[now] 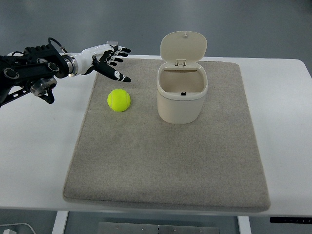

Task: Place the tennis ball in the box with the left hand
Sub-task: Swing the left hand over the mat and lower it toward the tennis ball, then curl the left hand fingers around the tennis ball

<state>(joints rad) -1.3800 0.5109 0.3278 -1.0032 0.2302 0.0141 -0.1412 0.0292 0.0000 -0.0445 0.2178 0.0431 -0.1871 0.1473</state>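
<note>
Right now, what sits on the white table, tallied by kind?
Yellow-green felt tennis ball: 1
Cream plastic bin-style box, lid flipped open: 1
Beige rectangular fabric mat: 1
Total: 3
The left hand hovers open above the mat's far-left corner.

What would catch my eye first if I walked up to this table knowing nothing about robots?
Probably the bright yellow tennis ball, lying alone on the grey mat left of centre. Just above and left of it hovers the left robot hand, fingers spread and holding nothing. To the ball's right stands a cream box with its lid flipped up.
</note>
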